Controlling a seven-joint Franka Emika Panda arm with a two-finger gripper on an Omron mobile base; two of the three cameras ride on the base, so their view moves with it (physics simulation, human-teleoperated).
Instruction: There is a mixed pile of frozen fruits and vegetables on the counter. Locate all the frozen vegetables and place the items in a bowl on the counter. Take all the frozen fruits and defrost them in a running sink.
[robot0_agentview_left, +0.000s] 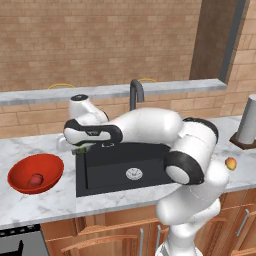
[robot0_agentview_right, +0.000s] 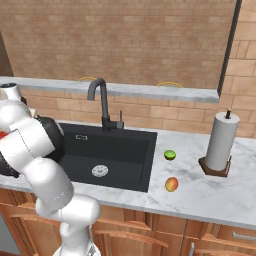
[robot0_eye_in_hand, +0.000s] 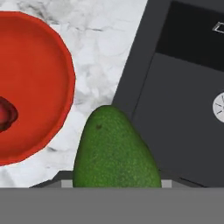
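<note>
Gripper (robot0_agentview_left: 80, 148) is pinching the dark green vegetable (robot0_eye_in_hand: 116, 151) and hanging over the counter (robot0_agentview_left: 60, 192), between the sink (robot0_agentview_left: 125, 167) and the red bowl (robot0_agentview_left: 35, 173). That bowl is already holding the dull red piece (robot0_agentview_left: 35, 180). By my reckoning the second vegetable is being delivered (both fruits (robot0_agentview_right: 170, 155) are waiting right of the basin); next, swinging over the bowl and releasing.

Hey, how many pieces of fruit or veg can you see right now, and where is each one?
4. A red piece lies in the red bowl; the dark green piece is in the gripper; the lime-green ball and orange-yellow piece sit on the counter right of the sink.
</note>
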